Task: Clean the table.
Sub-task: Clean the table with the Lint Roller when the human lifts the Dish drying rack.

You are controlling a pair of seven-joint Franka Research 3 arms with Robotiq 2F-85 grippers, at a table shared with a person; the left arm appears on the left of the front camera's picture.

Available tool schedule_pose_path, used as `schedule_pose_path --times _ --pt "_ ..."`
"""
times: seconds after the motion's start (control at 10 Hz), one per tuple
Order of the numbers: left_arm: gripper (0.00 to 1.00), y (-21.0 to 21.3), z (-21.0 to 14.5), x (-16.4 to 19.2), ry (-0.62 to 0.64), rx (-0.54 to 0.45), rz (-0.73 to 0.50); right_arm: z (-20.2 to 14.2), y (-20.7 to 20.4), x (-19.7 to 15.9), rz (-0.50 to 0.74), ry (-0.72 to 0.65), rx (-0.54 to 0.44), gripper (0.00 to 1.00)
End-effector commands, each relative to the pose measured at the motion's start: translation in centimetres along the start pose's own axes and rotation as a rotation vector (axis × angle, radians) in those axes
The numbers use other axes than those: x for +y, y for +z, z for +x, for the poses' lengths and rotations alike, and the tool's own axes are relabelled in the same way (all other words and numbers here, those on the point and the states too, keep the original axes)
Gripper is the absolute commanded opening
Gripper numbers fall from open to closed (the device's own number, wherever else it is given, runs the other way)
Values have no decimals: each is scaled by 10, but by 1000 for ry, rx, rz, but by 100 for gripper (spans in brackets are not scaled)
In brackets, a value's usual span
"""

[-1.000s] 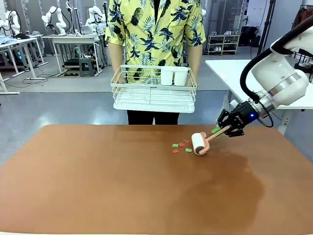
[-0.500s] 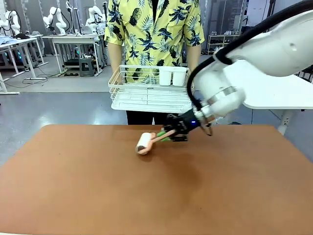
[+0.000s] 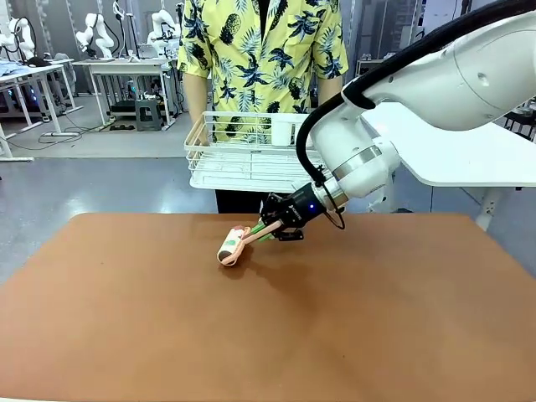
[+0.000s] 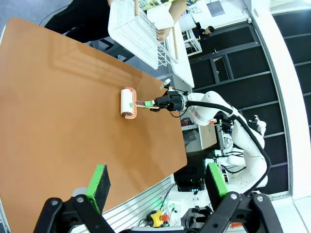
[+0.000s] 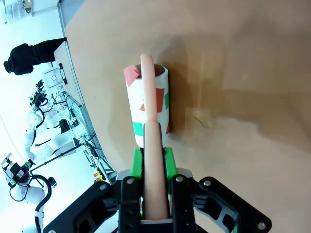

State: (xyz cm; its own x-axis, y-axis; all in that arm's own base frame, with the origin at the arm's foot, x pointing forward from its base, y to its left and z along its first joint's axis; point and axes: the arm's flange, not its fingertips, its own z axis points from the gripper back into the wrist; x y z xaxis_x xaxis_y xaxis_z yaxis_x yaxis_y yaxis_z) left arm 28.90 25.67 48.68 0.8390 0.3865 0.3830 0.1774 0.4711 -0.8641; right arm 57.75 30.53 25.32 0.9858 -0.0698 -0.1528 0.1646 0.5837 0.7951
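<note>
Red and green scraps (image 5: 139,129) cling to the lint roller (image 5: 148,104), and the desk (image 3: 251,335) around it looks bare. The cleaning therefore seems nearly done, with perhaps a last pass left. The roller rests on the desk near its far edge, left of the middle. The right arm (image 3: 435,75) reaches low across from the right, its right pincer (image 3: 270,227) pinching the roller's pink handle (image 5: 154,145). The left pincer (image 4: 158,182) hangs spread and empty, well apart from the roller.

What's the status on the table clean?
Right gripper shut on lint roller handle, left gripper open, empty. Roller on table, red and green scraps stuck to it. Dish rack beyond far edge, not in path.
</note>
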Motion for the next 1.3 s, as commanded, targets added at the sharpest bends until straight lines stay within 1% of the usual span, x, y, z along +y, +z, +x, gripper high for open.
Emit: schedule_pose_path --times 0.0,0.1,0.2,0.3,0.4,0.5,0.6,0.7,0.8,0.9,1.1,1.2 --pt "100 2 -1 -1 -15 -9 -22 -27 30 8 -25 15 124 21" --pt "100 2 -1 -1 -15 -9 -22 -28 86 41 -35 59 151 21" --pt "100 2 -1 -1 -15 -9 -22 -40 157 73 -171 105 252 21" --pt "100 2 -1 -1 -15 -9 -22 -58 221 88 -325 75 293 21" --pt "100 2 -1 -1 -15 -9 -22 -79 259 88 -466 45 309 21" --pt "100 2 -1 -1 -15 -9 -22 -110 290 89 -627 42 249 21" --pt "100 2 -1 -1 -15 -9 -22 -144 314 90 -745 59 154 21" --pt "100 2 -1 -1 -15 -9 -22 -173 330 81 -825 35 107 21" --pt "100 2 -1 -1 -15 -9 -22 -197 338 65 -878 69 83 21" --pt "100 2 -1 -1 -15 -9 -22 -206 336 44 -831 77 39 21" --pt "100 2 -1 -1 -15 -9 -22 -214 327 11 -852 109 -191 21" --pt "100 2 -1 -1 -15 -9 -22 -221 327 4 -825 132 -190 21"
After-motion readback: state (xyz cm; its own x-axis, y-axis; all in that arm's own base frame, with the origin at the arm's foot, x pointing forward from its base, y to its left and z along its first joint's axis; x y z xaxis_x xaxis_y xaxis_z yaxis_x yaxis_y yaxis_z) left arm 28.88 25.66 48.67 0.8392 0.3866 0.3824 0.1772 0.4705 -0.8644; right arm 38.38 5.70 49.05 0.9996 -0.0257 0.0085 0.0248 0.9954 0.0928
